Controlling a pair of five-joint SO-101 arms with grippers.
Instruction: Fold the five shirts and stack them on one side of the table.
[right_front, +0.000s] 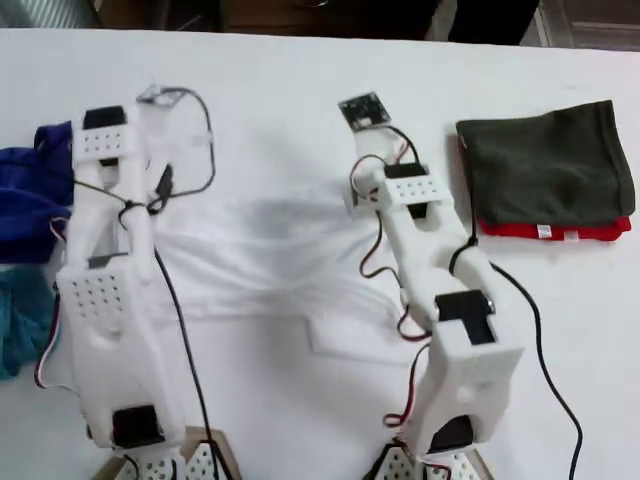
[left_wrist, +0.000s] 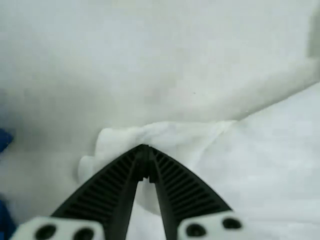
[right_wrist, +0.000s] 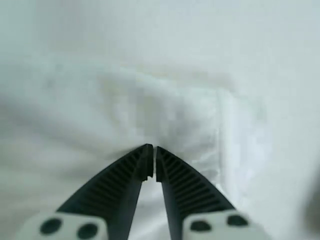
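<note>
high: overhead, facing down, far | left wrist, right wrist: close, facing down | shared: white shirt (right_front: 270, 250)

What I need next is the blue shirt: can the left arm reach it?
Probably yes, once freed: the blue shirt lies beside it, nothing between, but its claw is shut on the white shirt.

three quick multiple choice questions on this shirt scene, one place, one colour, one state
1. Where on the table does the folded stack lie? A far right B between the arms C left edge
2. What colour is the shirt on top of the red shirt? A white B dark green C blue
3. How is the left gripper? A wide open B shut on the white shirt C shut on nothing
Key: A, the stack sits by the right edge; B, the dark green shirt covers the red one; B, its tips pinch a bunched fold.
</note>
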